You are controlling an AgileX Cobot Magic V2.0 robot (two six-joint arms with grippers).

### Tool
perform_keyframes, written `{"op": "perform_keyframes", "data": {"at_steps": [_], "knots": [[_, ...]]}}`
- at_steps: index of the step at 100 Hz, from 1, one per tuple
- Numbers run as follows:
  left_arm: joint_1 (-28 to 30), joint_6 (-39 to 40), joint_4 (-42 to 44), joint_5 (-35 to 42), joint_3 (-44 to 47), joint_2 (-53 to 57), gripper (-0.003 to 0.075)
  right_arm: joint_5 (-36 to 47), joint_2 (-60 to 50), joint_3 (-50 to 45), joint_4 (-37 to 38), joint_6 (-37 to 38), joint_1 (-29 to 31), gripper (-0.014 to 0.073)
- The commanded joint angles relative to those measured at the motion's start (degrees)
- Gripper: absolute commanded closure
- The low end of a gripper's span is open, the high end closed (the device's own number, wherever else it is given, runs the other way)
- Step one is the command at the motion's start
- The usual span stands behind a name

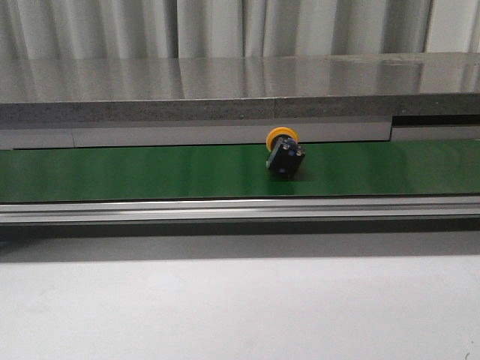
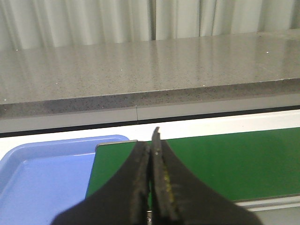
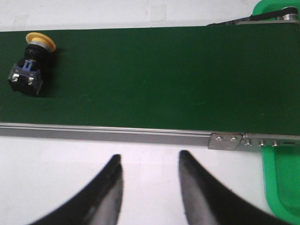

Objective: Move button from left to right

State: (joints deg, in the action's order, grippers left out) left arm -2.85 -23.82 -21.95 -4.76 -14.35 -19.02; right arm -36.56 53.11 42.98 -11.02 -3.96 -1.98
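The button lies tipped on its side on the green belt, at about one o'clock from the front view's centre, while the left gripper is pressed together and the right gripper waits spread apart, likely to catch it near the green tray.

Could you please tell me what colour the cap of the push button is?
Yellow-orange, on the small black-bodied push button; the right wrist view shows it best.
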Motion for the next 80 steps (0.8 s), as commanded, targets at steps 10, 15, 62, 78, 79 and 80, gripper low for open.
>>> {"op": "perform_keyframes", "data": {"at_steps": [10, 15, 62, 78, 79, 80], "knots": [[-0.5, 0.1, -0.7, 4.8, -1.5, -0.4, 0.0741, 3.2, -0.3, 2.1, -2.6, -0.2, 0.2, -0.0029], [-0.5, 0.1, -0.7, 4.8, -1.5, -0.4, 0.0741, 3.2, -0.2, 2.1, -3.8, -0.2, 0.2, -0.0023], [-0.5, 0.1, -0.7, 4.8, -1.5, -0.4, 0.0741, 4.0, 14.9, 8.9, -16.3, -6.6, 0.2, -0.0017], [-0.5, 0.1, -0.7, 4.8, -1.5, -0.4, 0.0741, 3.9, 21.2, 12.3, -22.3, -12.6, 0.2, -0.0017], [-0.5, 0.1, -0.7, 4.8, -1.5, -0.4, 0.0741, 3.9, 21.5, 12.5, -22.4, -13.0, 0.2, -0.0017], [-0.5, 0.1, -0.7, 4.8, -1.5, -0.4, 0.0741, 3.9, 22.1, 12.8, -22.7, -13.2, 0.2, -0.0017]]}}
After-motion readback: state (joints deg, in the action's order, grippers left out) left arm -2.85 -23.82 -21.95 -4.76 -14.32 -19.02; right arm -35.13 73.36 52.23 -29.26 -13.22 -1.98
